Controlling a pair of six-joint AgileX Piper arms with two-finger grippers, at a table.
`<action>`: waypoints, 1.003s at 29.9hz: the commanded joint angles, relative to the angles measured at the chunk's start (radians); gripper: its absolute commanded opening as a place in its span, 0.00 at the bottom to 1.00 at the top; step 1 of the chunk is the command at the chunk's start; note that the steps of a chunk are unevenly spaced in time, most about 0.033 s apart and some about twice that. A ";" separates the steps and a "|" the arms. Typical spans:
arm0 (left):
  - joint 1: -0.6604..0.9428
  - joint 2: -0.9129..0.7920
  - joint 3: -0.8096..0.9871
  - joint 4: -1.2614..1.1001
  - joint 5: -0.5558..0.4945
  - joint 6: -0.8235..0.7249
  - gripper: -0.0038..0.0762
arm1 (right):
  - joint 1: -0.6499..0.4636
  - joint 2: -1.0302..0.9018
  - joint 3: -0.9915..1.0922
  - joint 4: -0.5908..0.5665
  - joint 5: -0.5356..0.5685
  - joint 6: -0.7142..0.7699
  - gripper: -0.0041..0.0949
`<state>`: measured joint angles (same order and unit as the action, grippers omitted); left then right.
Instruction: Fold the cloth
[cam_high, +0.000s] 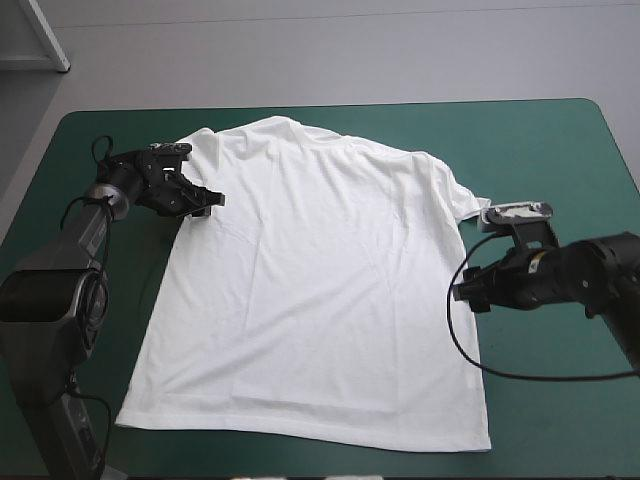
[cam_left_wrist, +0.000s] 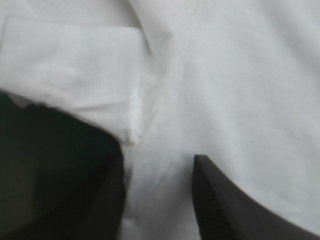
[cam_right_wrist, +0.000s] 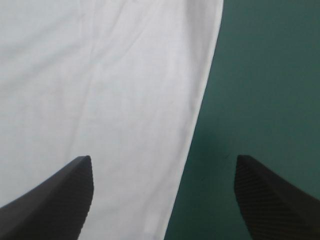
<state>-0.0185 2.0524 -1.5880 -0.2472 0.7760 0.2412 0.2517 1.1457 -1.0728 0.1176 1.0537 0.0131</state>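
Left claw (cam_left_wrist: 159, 157) spread at the T-shirt (cam_high: 320, 280) sleeve, right claw (cam_right_wrist: 163, 159) spread astride its side edge, teal-green cover (cam_high: 560, 150) beneath.

L pincer (cam_left_wrist: 160, 155) part open, R pincer (cam_right_wrist: 163, 157) wide open, only L held low

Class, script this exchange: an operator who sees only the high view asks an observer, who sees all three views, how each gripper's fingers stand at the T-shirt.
Operator: Is the left gripper open at the sleeve?
Observer: Yes. Its fingers stand apart, with the white T-shirt lying between them.
Operator: And the right gripper?
Observer: Open wide. The T-shirt's side edge runs between its fingers, one finger over the cloth and the other over the bare teal-green cover.
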 joint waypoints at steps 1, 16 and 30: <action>-0.016 0.001 0.003 -0.016 0.062 0.010 0.25 | -0.011 0.082 -0.093 -0.061 -0.064 -0.013 0.77; -0.016 0.010 0.003 -0.025 0.093 0.043 0.07 | -0.122 0.526 -0.275 0.139 -0.186 -0.216 0.68; -0.016 0.010 0.003 -0.022 0.115 0.039 0.07 | -0.127 0.700 -0.406 0.231 -0.238 -0.246 0.39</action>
<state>-0.0229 2.0622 -1.5964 -0.2592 0.7887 0.2903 0.1337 1.8981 -1.4388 0.3252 0.8687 -0.2225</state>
